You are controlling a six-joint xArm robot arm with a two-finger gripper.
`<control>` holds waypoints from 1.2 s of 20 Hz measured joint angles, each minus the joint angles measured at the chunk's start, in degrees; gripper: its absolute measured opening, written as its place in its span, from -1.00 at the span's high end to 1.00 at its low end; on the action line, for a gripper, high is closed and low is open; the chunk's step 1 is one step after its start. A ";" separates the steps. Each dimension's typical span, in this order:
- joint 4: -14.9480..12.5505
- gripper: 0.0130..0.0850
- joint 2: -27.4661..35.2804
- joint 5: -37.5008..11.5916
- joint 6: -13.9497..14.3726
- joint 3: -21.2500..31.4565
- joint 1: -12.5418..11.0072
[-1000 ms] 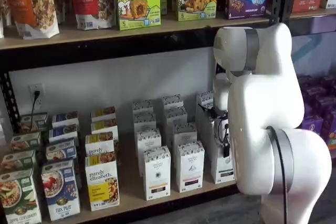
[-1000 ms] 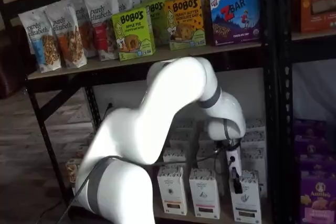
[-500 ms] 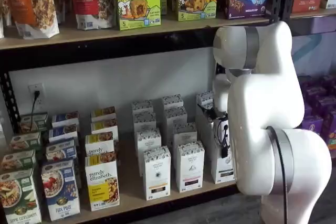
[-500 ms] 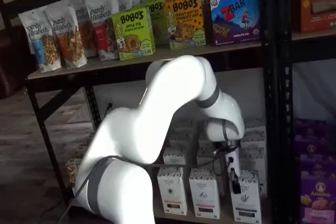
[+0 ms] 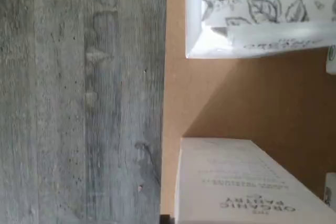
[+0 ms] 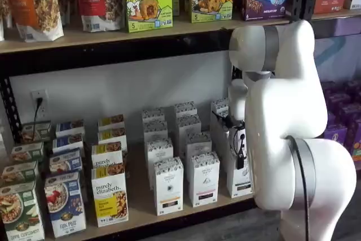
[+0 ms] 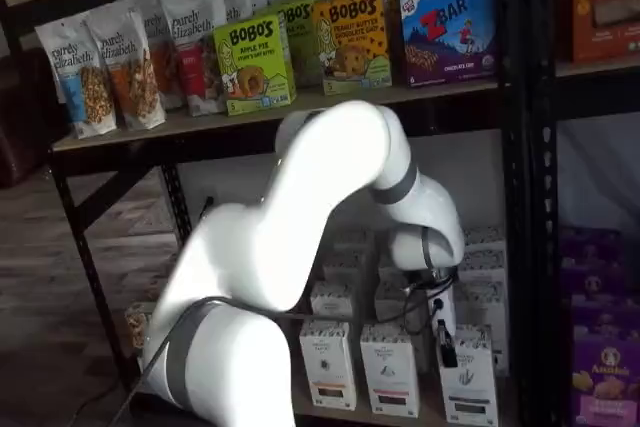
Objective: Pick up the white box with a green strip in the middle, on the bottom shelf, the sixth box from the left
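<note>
Where the black perforated uprights (image 7: 520,197) meet the boards, the surface is the bottom shelf (image 6: 141,198), a pale tan wooden board with a black metal rail along its front; below it lies grey wood-grain plank flooring (image 5: 79,98). Behind the goods is a plain white wall with a power outlet (image 6: 39,103). The upper shelf (image 6: 169,29) carries glossy granola pouches and cardboard snack boxes. Below stand rows of tall, narrow, matte white cartons with speckled bands on top. The white box (image 7: 467,382) stands upright at the right end of the front row, at the shelf's front edge. The gripper (image 7: 445,345) hangs just at its top left edge; only a dark finger shows side-on, so I cannot tell whether its fingers are spread or pressed together. The smooth, rounded white arm (image 6: 282,139) hides much of that box in a shelf view.
</note>
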 joint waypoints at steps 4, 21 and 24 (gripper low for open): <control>0.42 0.00 -0.73 -0.48 -0.29 0.96 0.07; 0.01 0.11 -8.68 -3.79 0.51 12.29 0.25; -2.28 0.11 -11.51 -5.11 3.34 16.47 0.87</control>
